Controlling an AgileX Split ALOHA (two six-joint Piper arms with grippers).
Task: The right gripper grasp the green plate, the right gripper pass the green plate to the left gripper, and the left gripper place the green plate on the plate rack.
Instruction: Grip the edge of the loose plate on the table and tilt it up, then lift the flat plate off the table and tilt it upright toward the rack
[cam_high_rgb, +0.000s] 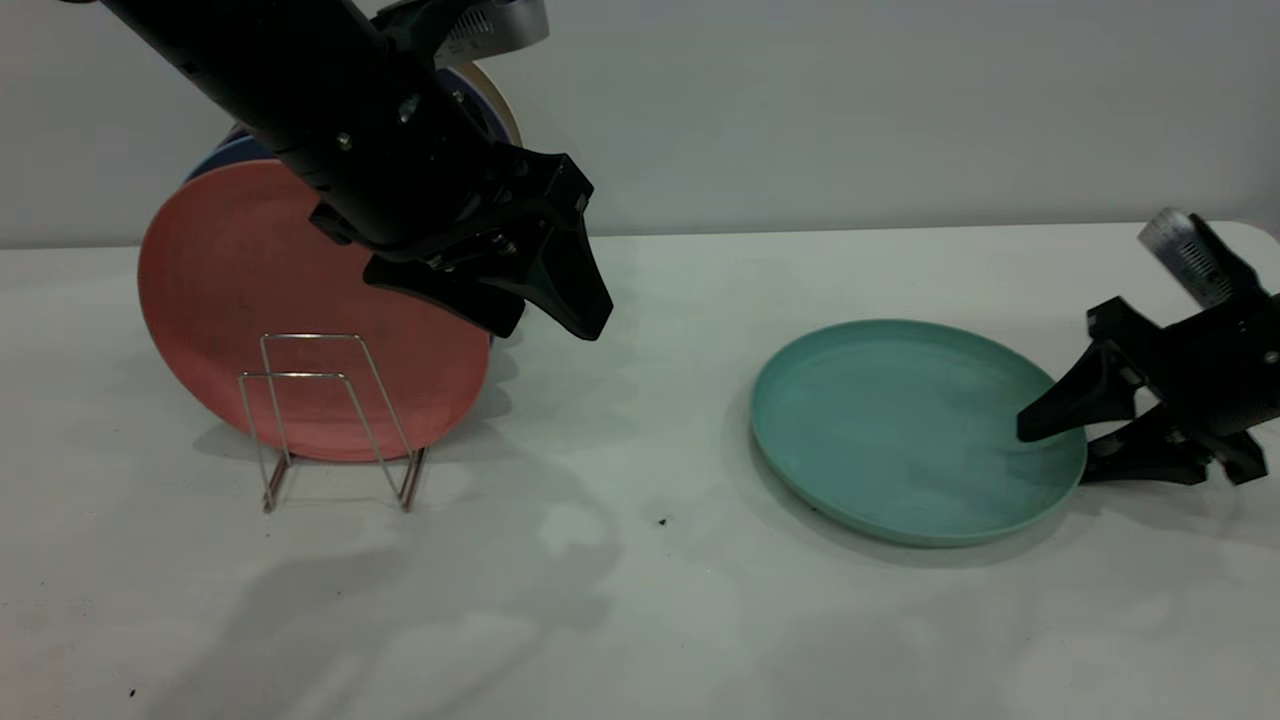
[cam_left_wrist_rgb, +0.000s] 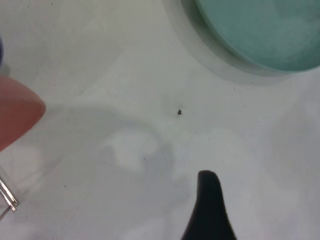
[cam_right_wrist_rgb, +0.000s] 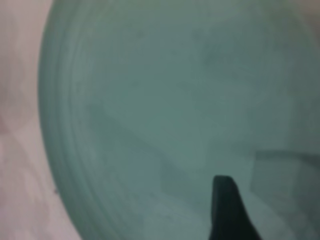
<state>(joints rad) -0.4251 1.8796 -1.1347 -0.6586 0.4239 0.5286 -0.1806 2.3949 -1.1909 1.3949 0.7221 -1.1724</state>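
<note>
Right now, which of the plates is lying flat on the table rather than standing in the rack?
The green plate, flat on the table with the right gripper straddling its rim. The pink plate and those behind it stand upright in the plate rack.

No readable text, brand, number or sign is to be found in any view. Fine dark lines can be made out on a grey part on the right arm's wrist, but they are too small to tell what they are
</note>
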